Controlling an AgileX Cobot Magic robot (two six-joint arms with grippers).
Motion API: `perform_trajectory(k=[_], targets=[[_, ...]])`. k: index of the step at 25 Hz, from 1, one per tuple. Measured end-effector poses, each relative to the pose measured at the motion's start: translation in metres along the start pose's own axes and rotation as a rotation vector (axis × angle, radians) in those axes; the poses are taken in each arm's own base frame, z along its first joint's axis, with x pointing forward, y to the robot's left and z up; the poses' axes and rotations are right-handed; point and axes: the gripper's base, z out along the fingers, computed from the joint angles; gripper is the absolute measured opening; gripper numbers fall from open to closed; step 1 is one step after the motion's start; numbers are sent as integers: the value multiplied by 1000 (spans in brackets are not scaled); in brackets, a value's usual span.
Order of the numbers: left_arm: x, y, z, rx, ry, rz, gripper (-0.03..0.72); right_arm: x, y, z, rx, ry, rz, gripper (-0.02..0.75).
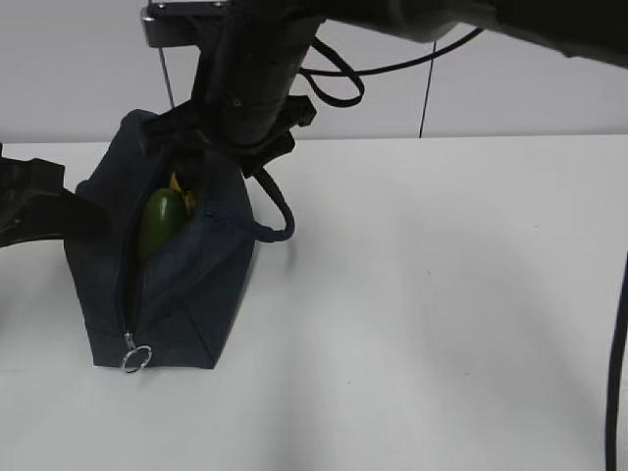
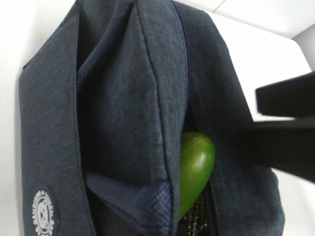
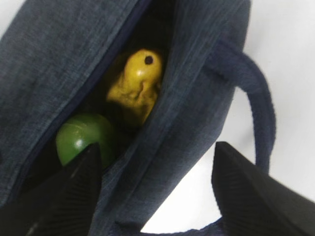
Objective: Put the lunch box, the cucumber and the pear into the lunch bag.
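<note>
The dark navy lunch bag [image 1: 186, 285] stands on the white table [image 1: 442, 294] with its zipper open. The green cucumber [image 1: 160, 221] stands on end in the opening, and the yellow pear [image 1: 183, 192] sits behind it. Both also show in the right wrist view: the pear [image 3: 135, 83] and the cucumber [image 3: 81, 135]. My right gripper [image 3: 157, 147] is open and empty, astride the bag's right wall, with one finger [image 3: 74, 191] in the opening by the cucumber. My left gripper [image 1: 78, 211] holds the bag's left side, its fingers showing in front of the fabric. The lunch box is hidden.
The bag's looped handle [image 1: 280, 221] hangs off its right side. The metal ring pull [image 1: 136, 358] lies at the bag's near bottom end. The right arm [image 1: 255, 69] reaches over the bag from the upper right. A cable [image 1: 616, 373] hangs at the right edge.
</note>
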Motion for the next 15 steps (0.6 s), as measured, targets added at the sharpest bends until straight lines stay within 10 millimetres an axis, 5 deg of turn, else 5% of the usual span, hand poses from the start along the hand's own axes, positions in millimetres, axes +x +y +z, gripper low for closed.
perform_trajectory(k=[4, 7, 9, 11, 15], targets=[[0, 0, 0, 0, 0, 0, 1, 5, -1, 16, -4, 43, 16, 523], [0, 0, 0, 0, 0, 0, 1, 9, -2, 28, 1, 83, 22, 385], [0, 0, 0, 0, 0, 0, 1, 10, -3, 29, 8, 95, 20, 174], [0, 0, 0, 0, -1, -1, 1, 11, -3, 29, 16, 102, 19, 45], [0, -2, 0, 17, 5, -8, 1, 12, -5, 29, 28, 111, 13, 4]])
